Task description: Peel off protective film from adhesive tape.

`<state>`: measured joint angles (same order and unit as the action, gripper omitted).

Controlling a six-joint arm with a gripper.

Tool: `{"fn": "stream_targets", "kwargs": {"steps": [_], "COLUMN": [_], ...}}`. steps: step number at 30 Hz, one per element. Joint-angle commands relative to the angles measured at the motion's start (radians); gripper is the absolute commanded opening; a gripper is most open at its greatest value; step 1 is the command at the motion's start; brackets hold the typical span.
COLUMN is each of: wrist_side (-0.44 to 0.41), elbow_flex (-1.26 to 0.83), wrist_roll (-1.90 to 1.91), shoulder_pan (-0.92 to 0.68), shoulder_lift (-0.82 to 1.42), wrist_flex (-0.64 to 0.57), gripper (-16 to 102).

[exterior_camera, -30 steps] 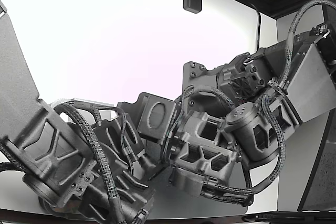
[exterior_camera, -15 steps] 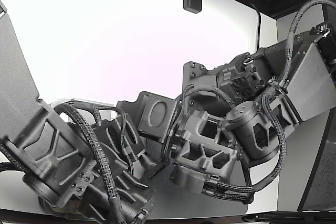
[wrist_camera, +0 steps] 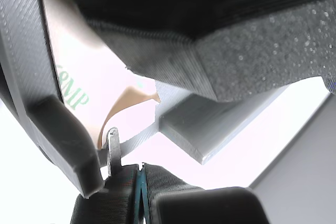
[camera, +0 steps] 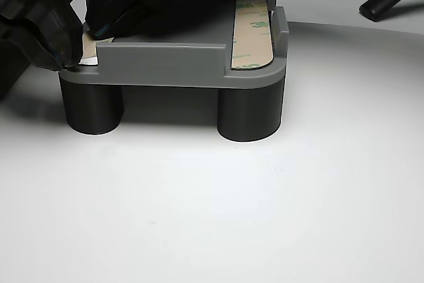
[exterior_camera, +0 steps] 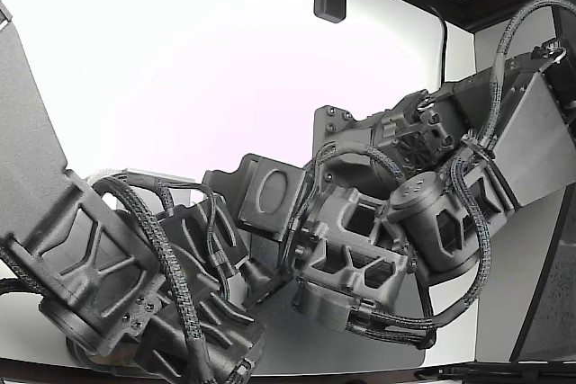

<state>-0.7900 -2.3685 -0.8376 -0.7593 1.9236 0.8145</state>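
Here the end effector (camera: 83,34) is down at one corner of the grey fixture (camera: 165,64), which stands on dark round feet on the white desk (camera: 218,203). In the wrist view a tan flap of protective film (wrist_camera: 122,109) curls up off the pale tape strip (wrist_camera: 73,90) with its green print, and it lies just beside the thin metal tip (wrist_camera: 112,142), between the dark finger (wrist_camera: 58,129) and the grey ledge. Whether that tip is clamped on the film or only touching it I cannot tell; the contact is hidden. A second, still-covered strip (camera: 252,28) lies along the opposite side of the fixture, its long axis running away from the other view's camera. In my judgement the peel must run along the strip's length, away from the lifted corner. In the exterior view, two arms crowd together and hide the work.
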Motion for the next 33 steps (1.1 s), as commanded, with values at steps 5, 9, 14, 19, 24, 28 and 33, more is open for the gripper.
{"fn": "stream_targets", "kwargs": {"steps": [5, 9, 14, 19, 24, 28, 33], "wrist_side": [0.006, 0.000, 0.003, 0.055, 0.124, 0.206, 0.321], "elbow_flex": [0.054, 0.063, 0.069, 0.078, 0.152, 0.215, 0.225], "wrist_roll": [-0.015, -0.023, 0.012, 0.072, 0.204, 0.399, 0.434], "shoulder_pan": [0.015, 0.017, 0.018, 0.064, 0.137, 0.215, 0.279], "shoulder_lift": [0.052, 0.120, 0.236, 0.364, 0.410, 0.451, 0.618], "wrist_flex": [0.057, 0.133, 0.258, 0.345, 0.403, 0.492, 0.457], "gripper": [-11, -11, -11, 87, 87, 46, 78]}}
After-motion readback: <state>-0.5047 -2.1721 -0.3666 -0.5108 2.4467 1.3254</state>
